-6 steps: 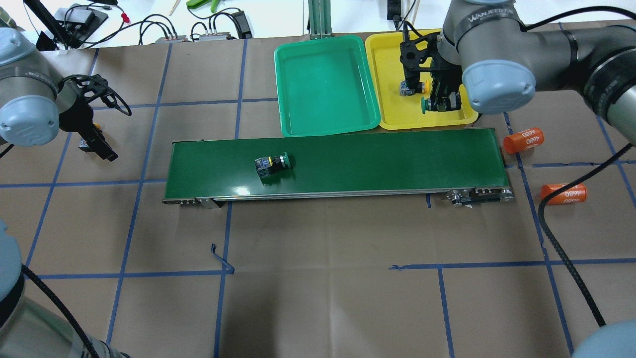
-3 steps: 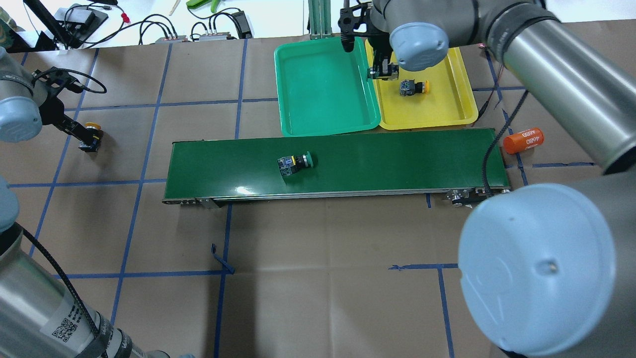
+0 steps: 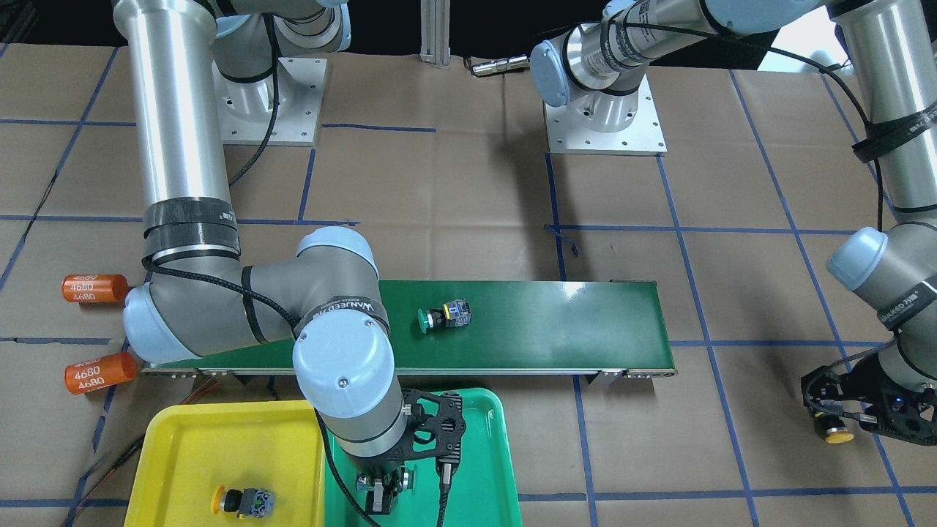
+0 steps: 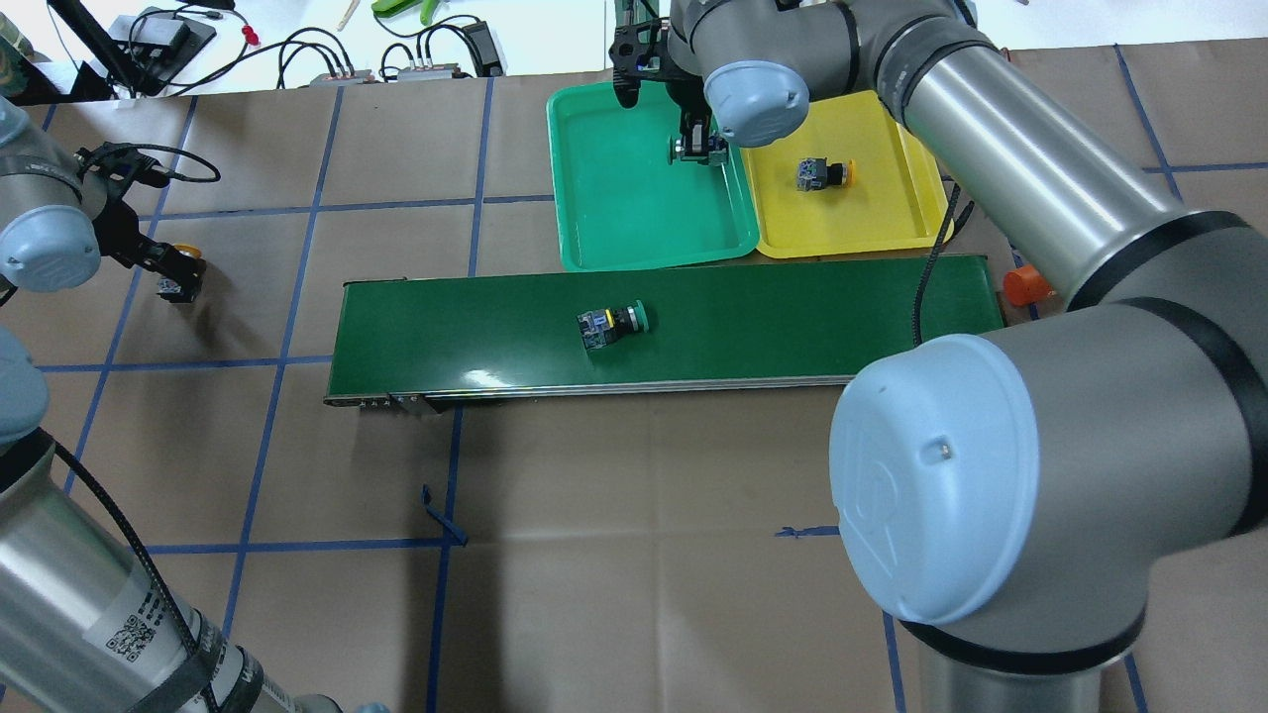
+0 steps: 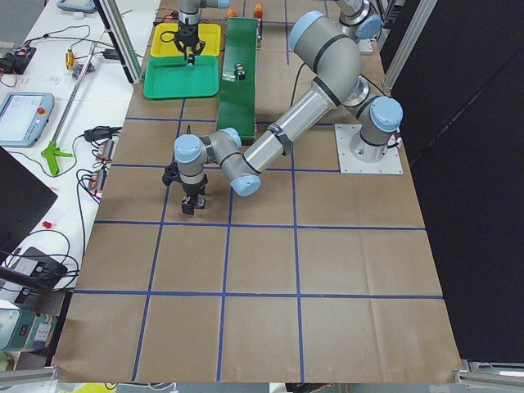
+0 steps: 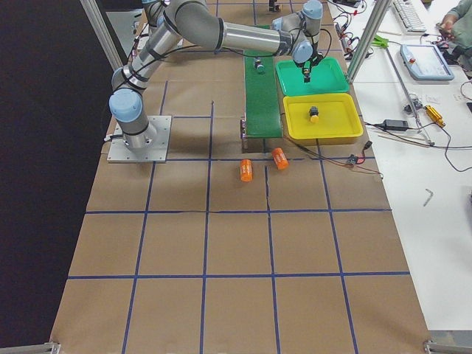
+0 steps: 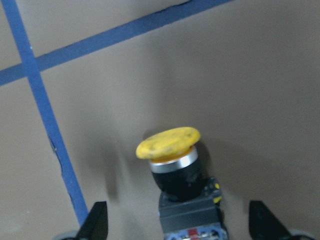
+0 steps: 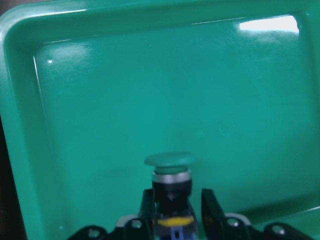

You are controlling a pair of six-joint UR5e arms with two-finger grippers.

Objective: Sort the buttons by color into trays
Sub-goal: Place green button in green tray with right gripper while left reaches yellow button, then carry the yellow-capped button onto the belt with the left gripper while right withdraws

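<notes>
My right gripper (image 4: pixel 695 151) is opening around a green-capped button (image 8: pixel 169 167) above the green tray (image 4: pixel 634 223), near the rim shared with the yellow tray (image 4: pixel 892 213). A yellow-capped button (image 4: pixel 824 174) lies on its side in the yellow tray. Another green-capped button (image 4: pixel 614 324) lies on the dark green belt (image 4: pixel 792 317). At the far left, my left gripper (image 7: pixel 180 227) is open, its fingers (image 7: pixel 97 225) wide on either side of a yellow-capped button (image 7: pixel 170 145) on the brown paper.
Two orange "4680" cylinders (image 3: pixel 95 288) (image 3: pixel 99 372) lie past the belt's end on my right side. Cables and tools sit beyond the table's far edge (image 4: pixel 317 59). My right arm's elbow (image 4: pixel 941 475) hangs large over the belt's right end.
My right gripper carried the green button from the yellow tray across to the green tray. The green button on the belt travelled right. My left gripper moved down to the yellow button.
</notes>
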